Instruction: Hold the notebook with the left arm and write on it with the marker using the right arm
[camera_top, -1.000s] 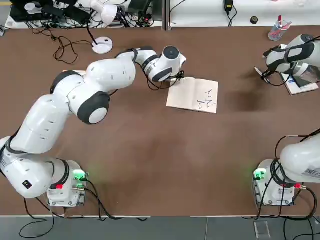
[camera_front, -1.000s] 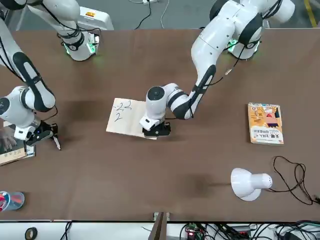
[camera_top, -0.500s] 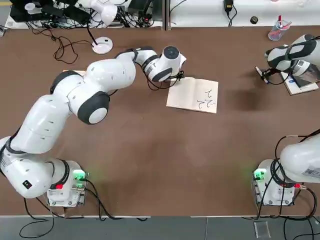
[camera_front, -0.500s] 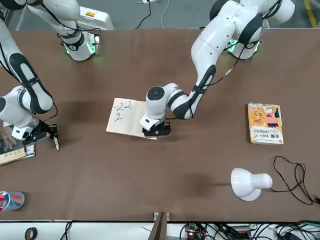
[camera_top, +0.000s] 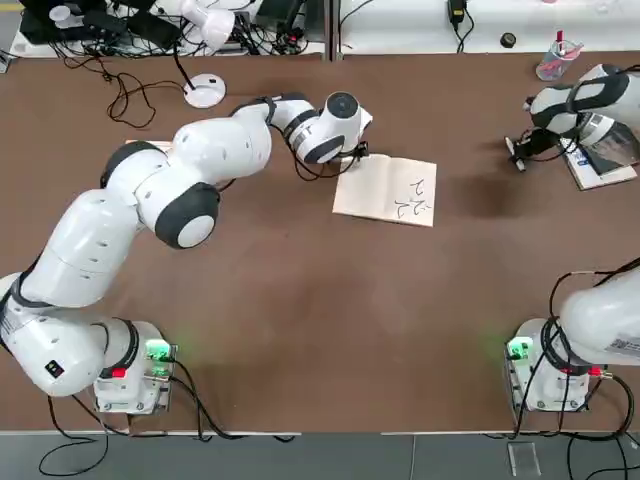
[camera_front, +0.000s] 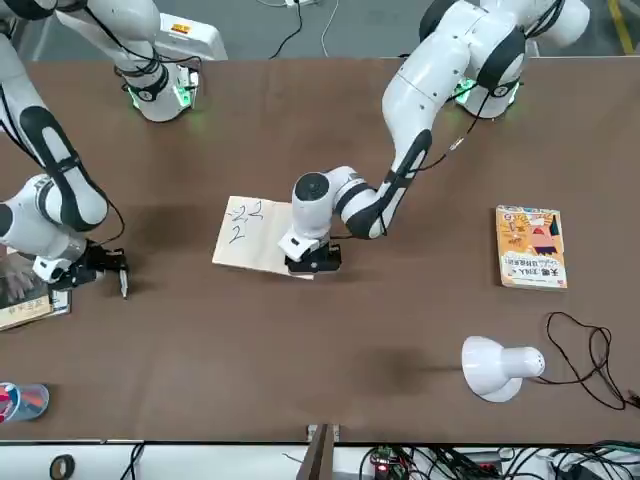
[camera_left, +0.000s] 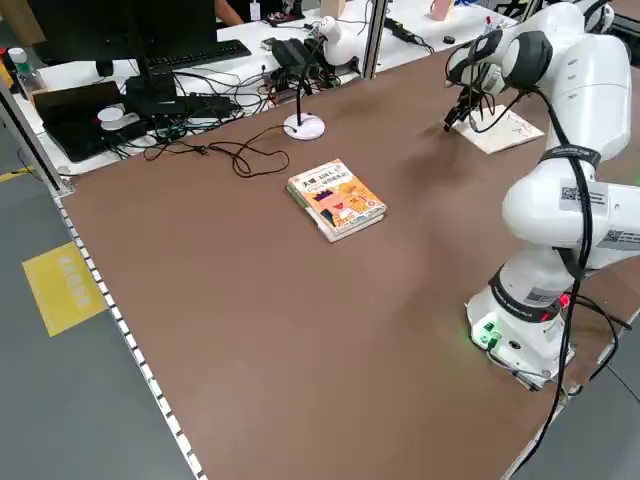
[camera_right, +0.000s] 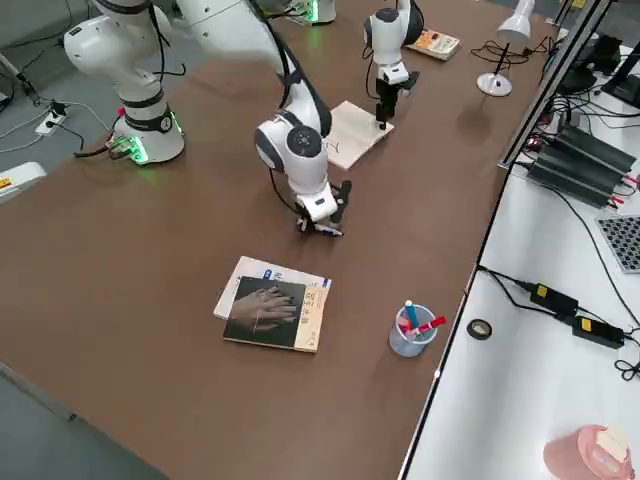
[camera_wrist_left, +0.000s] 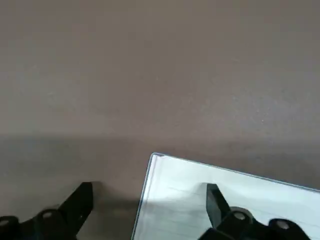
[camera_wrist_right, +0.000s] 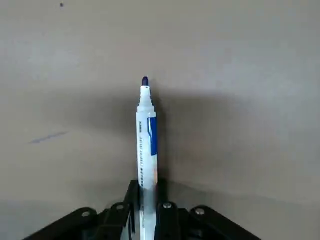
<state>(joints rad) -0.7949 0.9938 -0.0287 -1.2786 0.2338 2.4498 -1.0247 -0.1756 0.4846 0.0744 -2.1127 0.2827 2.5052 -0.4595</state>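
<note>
Notebook (camera_top: 385, 190) lies open mid-bench, scribbles (camera_top: 415, 198) on the page toward the robot's right. Left tool (camera_front: 313, 262) sits down on its left edge, fingers spread apart: one finger (camera_wrist_left: 218, 204) over the page, the other off the paper over the bench (camera_top: 300, 300). Marker (camera_wrist_right: 145, 145) is pinched in the right tool (camera_wrist_right: 144, 200), fingers clamped tight on the barrel, blue tip pointing away from the wrist, over bare bench. Right tool (camera_front: 110, 275) is well apart from the notebook, out at the robot's right edge, just beside a grey-cover book (camera_right: 272, 313). Cup (camera_right: 410, 332) with pens near that book. Yellow book (camera_front: 531, 246) and lamp (camera_front: 497, 366) on the robot's left side.
</note>
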